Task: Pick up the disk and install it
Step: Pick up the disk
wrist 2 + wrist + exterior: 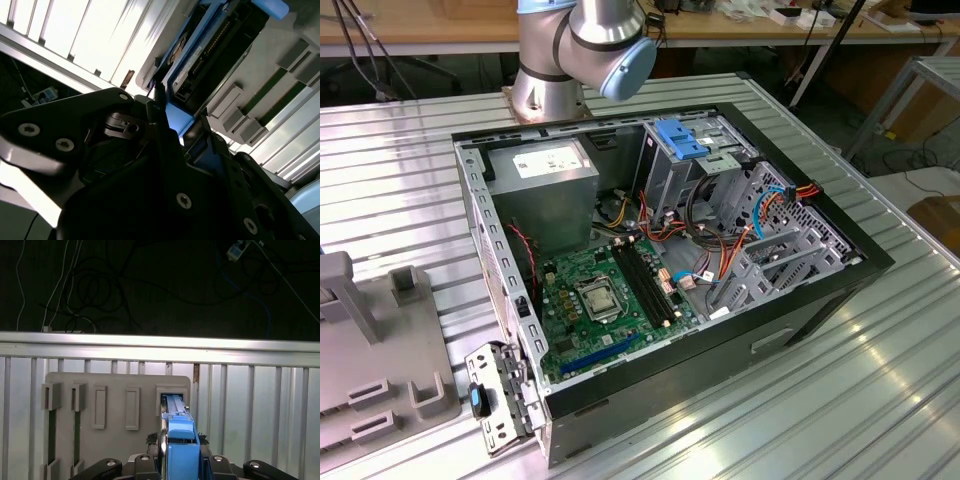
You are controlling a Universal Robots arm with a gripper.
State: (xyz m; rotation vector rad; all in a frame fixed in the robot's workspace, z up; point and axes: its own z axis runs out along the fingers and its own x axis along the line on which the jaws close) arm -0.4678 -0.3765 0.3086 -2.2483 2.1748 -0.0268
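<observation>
Lower part of the disk [176, 407] is hidden. It stands on edge in the end slot of the grey holder [115, 385], so in the first wrist view I mostly get its blue top rail. My hand [181, 450] is clenched on the disk, with the fingers [161, 450] flush against both blue sides and no gap I can see. The hand's body is cut off by the frame. In the second wrist view the black hand body covers much of the disk; the dark connector end pokes out. The holder sits near the bench [260, 405] edge, dark floor and loose cables [100, 285] beyond. Bare slats beside the disk's slot. In the exterior view the holder is cut off at the exterior view's left and the arm [590, 40] runs out the top. The open computer case [800, 310] is apart from the holder, bare bench between them.
</observation>
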